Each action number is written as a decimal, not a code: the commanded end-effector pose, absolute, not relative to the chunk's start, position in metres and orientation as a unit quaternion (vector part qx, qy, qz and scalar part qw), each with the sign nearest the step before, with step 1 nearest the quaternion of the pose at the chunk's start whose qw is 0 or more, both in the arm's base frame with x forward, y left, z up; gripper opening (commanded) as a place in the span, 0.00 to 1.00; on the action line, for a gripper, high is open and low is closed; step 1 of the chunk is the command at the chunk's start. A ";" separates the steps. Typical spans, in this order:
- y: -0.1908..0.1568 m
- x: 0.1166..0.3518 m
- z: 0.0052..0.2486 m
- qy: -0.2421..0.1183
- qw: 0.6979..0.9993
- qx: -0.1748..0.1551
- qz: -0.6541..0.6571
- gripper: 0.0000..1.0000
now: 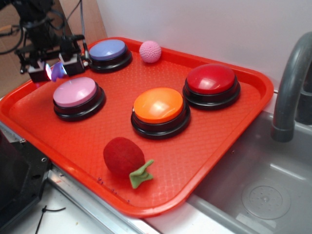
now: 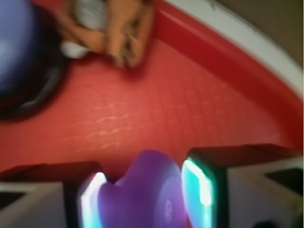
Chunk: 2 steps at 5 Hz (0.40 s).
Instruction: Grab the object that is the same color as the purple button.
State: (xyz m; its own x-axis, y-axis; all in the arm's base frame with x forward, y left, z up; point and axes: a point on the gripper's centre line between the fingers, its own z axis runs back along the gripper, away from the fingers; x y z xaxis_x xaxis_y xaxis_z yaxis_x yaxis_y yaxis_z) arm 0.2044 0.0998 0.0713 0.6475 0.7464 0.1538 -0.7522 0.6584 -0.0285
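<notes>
A robot gripper hovers over the far left corner of a red tray, its jaws pinching a small glossy purple object (teardrop-shaped). Just beside it sits the purple button, with a striped tiger toy nearby.

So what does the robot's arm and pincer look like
The arm is black, with dark cables looping around its upper part. The pincer has blocky black-and-white fingers; in the wrist view their inner pads glow white to teal. No markings are readable, as both views are blurry there.
</notes>
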 end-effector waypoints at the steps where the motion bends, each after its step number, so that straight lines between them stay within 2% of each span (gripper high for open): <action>1: 0.040 0.200 0.149 -0.104 0.973 -0.036 0.203 0.00; 2: 0.007 0.192 0.163 -0.098 0.985 -0.059 0.125 0.00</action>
